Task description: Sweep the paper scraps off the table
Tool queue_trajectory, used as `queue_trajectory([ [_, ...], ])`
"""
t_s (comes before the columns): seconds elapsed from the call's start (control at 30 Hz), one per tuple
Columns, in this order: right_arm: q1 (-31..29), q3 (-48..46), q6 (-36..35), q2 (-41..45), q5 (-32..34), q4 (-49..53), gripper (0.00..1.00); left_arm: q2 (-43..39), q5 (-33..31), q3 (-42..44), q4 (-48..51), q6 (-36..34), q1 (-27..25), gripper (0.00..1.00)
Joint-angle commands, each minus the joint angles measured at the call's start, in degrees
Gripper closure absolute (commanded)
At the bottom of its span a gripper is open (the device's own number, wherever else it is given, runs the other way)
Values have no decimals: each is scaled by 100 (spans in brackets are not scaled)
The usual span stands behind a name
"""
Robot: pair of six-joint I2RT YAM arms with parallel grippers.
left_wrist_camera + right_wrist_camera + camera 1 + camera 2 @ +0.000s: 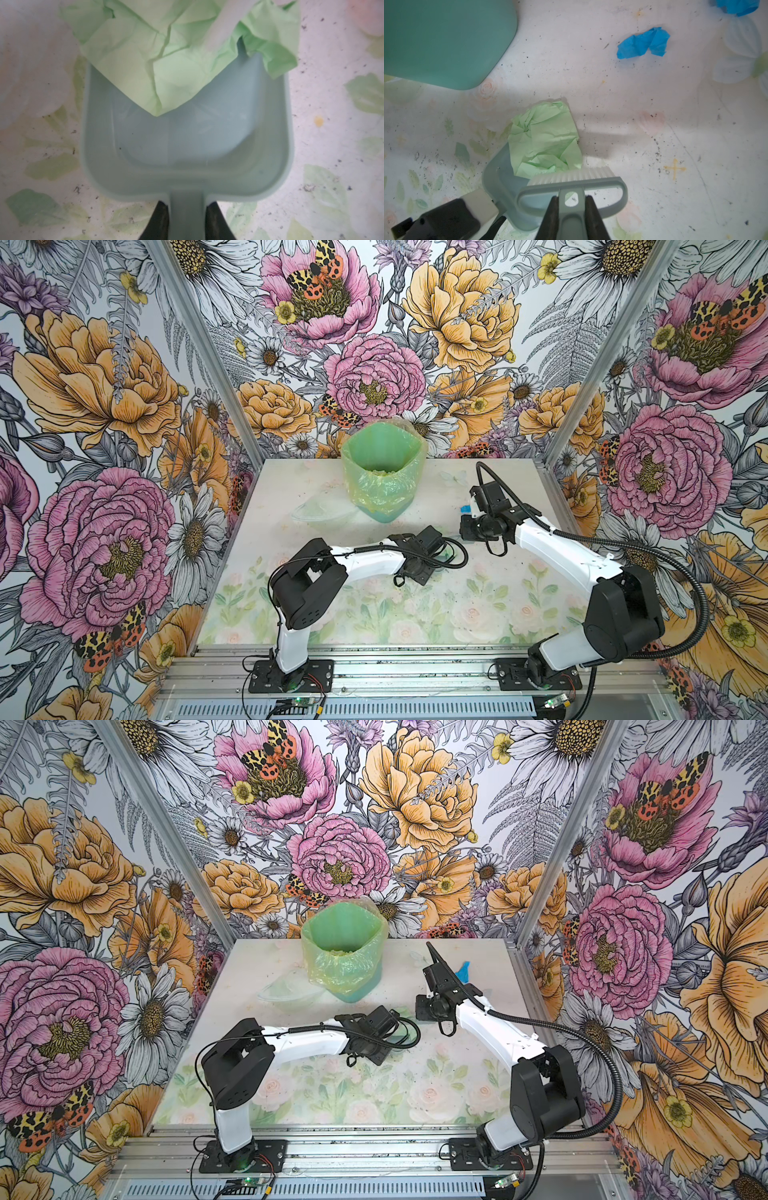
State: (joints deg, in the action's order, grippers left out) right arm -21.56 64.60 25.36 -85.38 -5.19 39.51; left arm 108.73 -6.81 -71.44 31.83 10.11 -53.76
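Presently clamping brush [571, 176] handle in right gripper [572, 199] and dustpan [187, 145] handle in left gripper [188, 207], jaws closed hard, meeting near centre of both top views. Finding green scrap [546, 141] on table [654, 145], lying half over dustpan lip, touching bristles, squarely between both tools. Noting blue scrap [462, 970] right of centre.

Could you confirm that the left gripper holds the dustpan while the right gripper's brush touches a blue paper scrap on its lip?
Not quite: the paper scrap on the lip of the dustpan is pale green, not blue, as the right wrist view shows. The blue scraps lie apart on the table. The rest holds.
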Motion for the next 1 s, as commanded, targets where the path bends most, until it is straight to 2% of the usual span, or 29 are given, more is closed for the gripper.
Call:
queue_trajectory([
  [0.0, -50, -70, -154, 162, -368, -4, 100, -159, 4, 71, -247, 69, 52, 88],
  [0.1, -52, -64, -181, 188, -483, 7, 100, -184, -17, 142, -368, 76, 34, 88],
  [0.33, 35, 68, -228, 471, -298, 84, 100, -217, -61, 288, -515, 123, 47, 88],
  [0.53, 185, 246, -233, 625, 220, 101, 100, -238, -137, 402, -624, 164, 41, 88],
  [0.7, 192, 540, -240, 279, 994, 77, 100, -239, -99, 426, -646, 175, 45, 88],
  [0.97, 48, 760, -188, -505, 1248, -145, 100, -247, -114, 416, -643, 180, 49, 88],
])
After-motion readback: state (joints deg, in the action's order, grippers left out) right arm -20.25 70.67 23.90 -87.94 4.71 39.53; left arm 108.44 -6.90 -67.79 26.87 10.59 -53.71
